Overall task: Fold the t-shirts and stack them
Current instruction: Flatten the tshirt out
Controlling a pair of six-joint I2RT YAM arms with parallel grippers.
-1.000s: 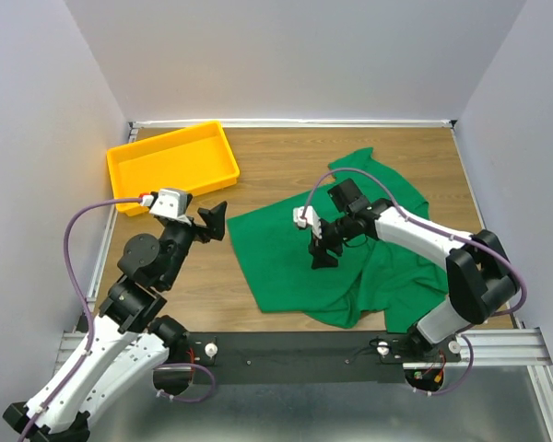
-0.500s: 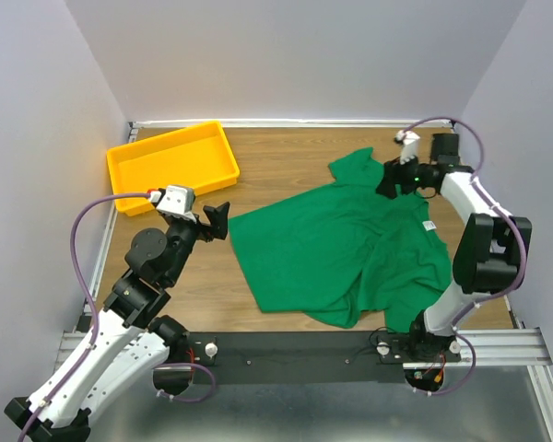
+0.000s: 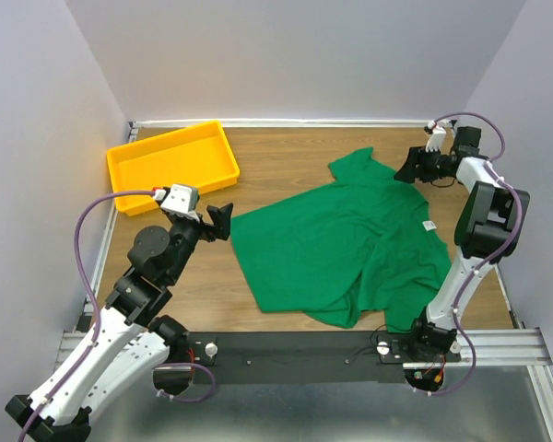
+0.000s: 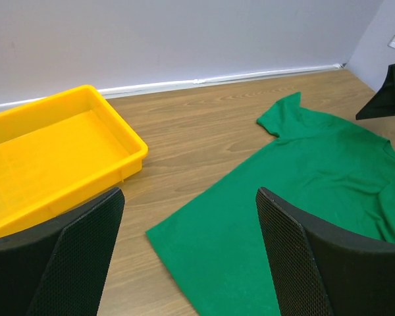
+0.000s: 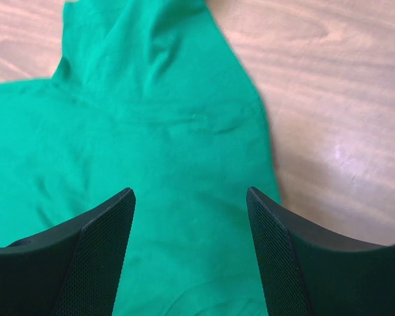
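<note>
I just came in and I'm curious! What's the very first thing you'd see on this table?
A big green t-shirt lies spread out, a bit rumpled, on the middle and right of the wooden table. A bright yellow tray sits empty in the far left corner. The left gripper is open by the shirt's left edge, and the right gripper is open at its far right side.

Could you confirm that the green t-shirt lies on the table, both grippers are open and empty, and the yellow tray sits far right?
Not quite: the top external view shows the yellow tray at the far left. The green t-shirt does lie on the table, with the left gripper and right gripper open and empty.
</note>
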